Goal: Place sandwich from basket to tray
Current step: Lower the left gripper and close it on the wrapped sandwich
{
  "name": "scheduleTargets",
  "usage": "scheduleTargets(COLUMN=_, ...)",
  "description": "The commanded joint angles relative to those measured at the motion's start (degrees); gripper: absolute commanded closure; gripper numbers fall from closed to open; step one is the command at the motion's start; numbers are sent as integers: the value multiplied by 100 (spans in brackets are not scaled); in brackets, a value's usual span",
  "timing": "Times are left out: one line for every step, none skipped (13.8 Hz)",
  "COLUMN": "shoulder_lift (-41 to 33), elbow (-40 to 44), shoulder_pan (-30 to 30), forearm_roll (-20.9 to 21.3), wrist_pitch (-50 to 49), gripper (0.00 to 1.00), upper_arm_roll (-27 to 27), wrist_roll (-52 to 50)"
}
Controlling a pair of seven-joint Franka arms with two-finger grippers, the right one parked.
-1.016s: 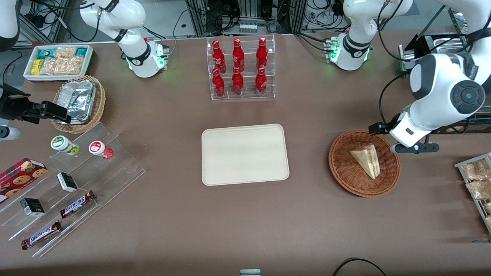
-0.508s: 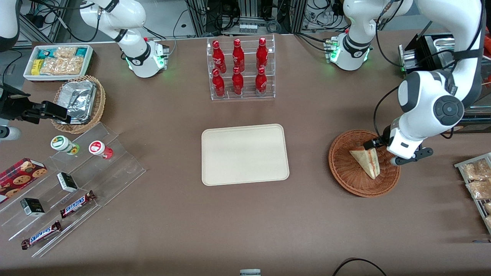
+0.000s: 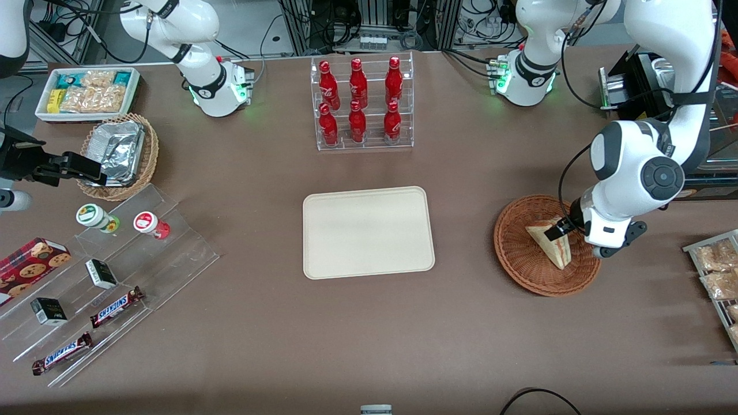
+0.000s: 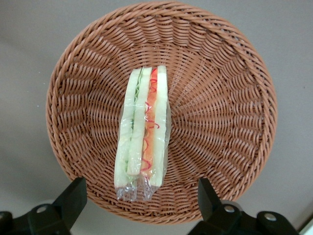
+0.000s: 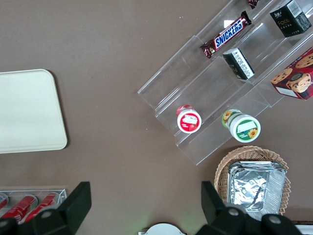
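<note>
The sandwich (image 3: 549, 243) lies wrapped in clear film in the round reddish-brown basket (image 3: 519, 262), toward the working arm's end of the table. In the left wrist view the sandwich (image 4: 143, 128) shows its red and green filling edge, in the middle of the basket (image 4: 220, 122). My left gripper (image 3: 576, 239) hovers over the basket, open and empty. Its black fingers (image 4: 73, 196) stand wide apart on either side of the sandwich's broad end (image 4: 141, 192). The cream-beige tray (image 3: 368, 232) lies flat at the table's middle; it also shows in the right wrist view (image 5: 27, 112).
A clear rack of red bottles (image 3: 363, 104) stands farther from the camera than the tray. A wire rack of snack bags (image 3: 718, 276) sits beside the basket. A stepped acrylic display (image 3: 109, 276), a tan foil-filled basket (image 3: 118, 153) and a white snack bin (image 3: 86, 92) lie toward the parked arm's end.
My left arm has swung in over the basket and come lower, bringing the open gripper from the basket's rim to above the sandwich. The sandwich has not moved.
</note>
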Motion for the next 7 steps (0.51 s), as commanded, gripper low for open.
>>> scheduleTargets(shoulder_lift=155, elbow=-51, shoulder_pan=14, forearm_roll=-19, wrist_pitch=244, gripper=0, upper_arm_roll=-30, wrist_roll=-120)
scheduleTargets(shoulder_lift=216, elbow=-86, shoulder_pan=14, forearm_roll=-19, wrist_pitch=340, gripper=0, upper_arm_roll=-30, wrist_roll=-129)
scheduleTargets(shoulder_lift=260, elbow=-104, shoulder_pan=14, forearm_roll=-19, wrist_pitch=428, gripper=0, upper_arm_roll=-30, wrist_roll=-120)
scheduleTargets(shoulder_lift=330, elbow=-113, shoulder_pan=14, forearm_roll=-11, wrist_pitch=455, gripper=0, upper_arm_roll=-30, wrist_roll=-120)
scheduleTargets(shoulder_lift=366, elbow=-113, shoulder_pan=14, forearm_roll=-2, wrist_pitch=490, gripper=0, upper_arm_roll=-30, wrist_roll=-120)
scheduleTargets(shoulder_lift=419, elbow=-121, shoulder_pan=14, forearm_roll=16, wrist_pitch=534, gripper=0, upper_arm_roll=-30, wrist_roll=-120)
scheduleTargets(shoulder_lift=463, elbow=-121, shoulder_pan=14, forearm_roll=25, wrist_pitch=569, gripper=0, upper_arm_roll=-30, wrist_roll=-120)
